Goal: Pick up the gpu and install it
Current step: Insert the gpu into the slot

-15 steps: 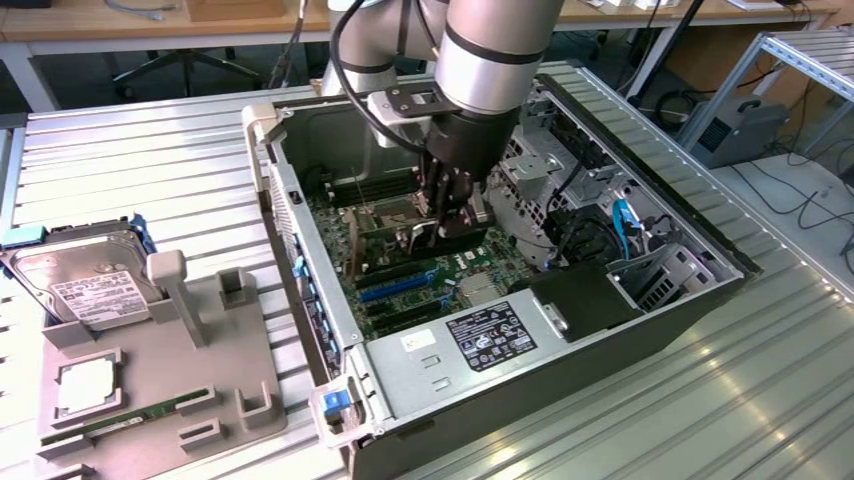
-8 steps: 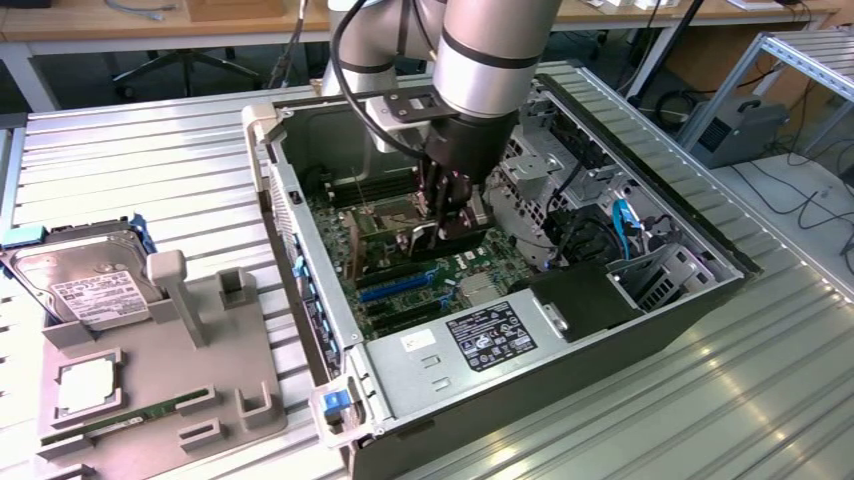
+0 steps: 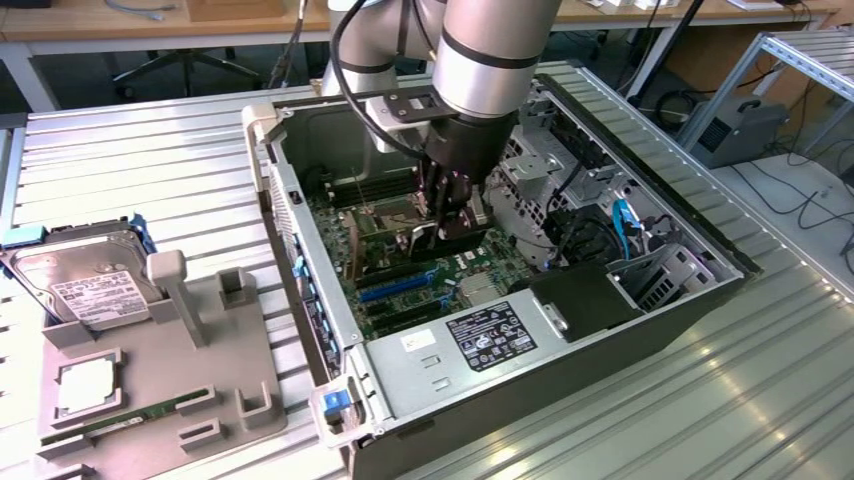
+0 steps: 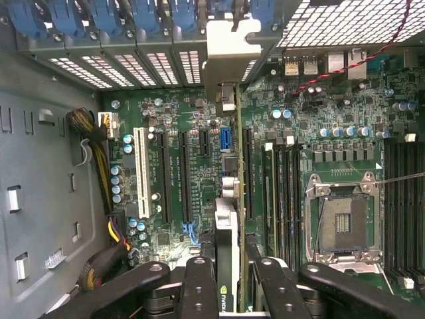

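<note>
In the wrist view the gpu (image 4: 226, 229) stands edge-on between my fingers (image 4: 199, 287), a thin green board with a black cooler face. Its silver end bracket (image 4: 229, 50) reaches the row of rear slot openings of the case. My gripper (image 4: 232, 289) is shut on the card, one finger on each face. The card hangs over the motherboard (image 4: 312, 126), in line with a slot between the black expansion slots (image 4: 186, 176) and the memory slots. Whether its edge sits in a slot I cannot tell. In the exterior view my gripper (image 3: 447, 222) is down inside the open computer case (image 3: 534, 390), holding the gpu (image 3: 461, 238) over the board.
The empty CPU socket (image 4: 342, 219) lies beside the memory slots. A white slot (image 4: 139, 173) and yellow-black cables (image 4: 99, 159) are on the other side. On the exterior view's left, a grey fixture (image 3: 200, 370) holds a hard drive (image 3: 87, 285) and a RAM stick (image 3: 127, 415). The power supply (image 3: 487, 335) fills the case's near end.
</note>
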Available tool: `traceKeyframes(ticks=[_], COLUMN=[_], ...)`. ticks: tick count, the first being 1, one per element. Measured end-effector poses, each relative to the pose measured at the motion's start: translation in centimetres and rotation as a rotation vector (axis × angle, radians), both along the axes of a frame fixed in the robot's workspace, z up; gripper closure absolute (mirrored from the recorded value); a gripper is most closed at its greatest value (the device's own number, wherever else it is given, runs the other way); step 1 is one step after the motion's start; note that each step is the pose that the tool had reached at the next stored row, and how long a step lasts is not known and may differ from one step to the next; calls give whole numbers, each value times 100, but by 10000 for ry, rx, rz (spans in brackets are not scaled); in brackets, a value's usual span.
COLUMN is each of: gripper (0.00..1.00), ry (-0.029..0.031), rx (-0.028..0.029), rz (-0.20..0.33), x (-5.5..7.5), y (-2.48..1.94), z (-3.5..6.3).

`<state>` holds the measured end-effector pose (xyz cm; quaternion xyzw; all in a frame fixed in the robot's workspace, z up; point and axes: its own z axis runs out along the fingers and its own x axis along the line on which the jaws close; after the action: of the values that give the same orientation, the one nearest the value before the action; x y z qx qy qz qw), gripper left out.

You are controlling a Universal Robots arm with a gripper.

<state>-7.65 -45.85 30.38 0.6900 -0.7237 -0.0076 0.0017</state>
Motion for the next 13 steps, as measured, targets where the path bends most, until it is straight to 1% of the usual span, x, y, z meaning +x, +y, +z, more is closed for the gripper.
traceKeyframes(ticks=[3, 5, 8, 9, 11, 13], gripper=[73, 73, 73, 73, 73, 73], ry=[-2, -31, -124, -142, -225, -291], rx=[0, 2, 3, 2, 0, 0], rz=[-1, -1, 0, -1, 0, 0], x=[-2, -17, -69, -76, -99, -116], y=[0, 0, 0, 0, 0, 0], z=[0, -3, -21, -30, -71, -110])
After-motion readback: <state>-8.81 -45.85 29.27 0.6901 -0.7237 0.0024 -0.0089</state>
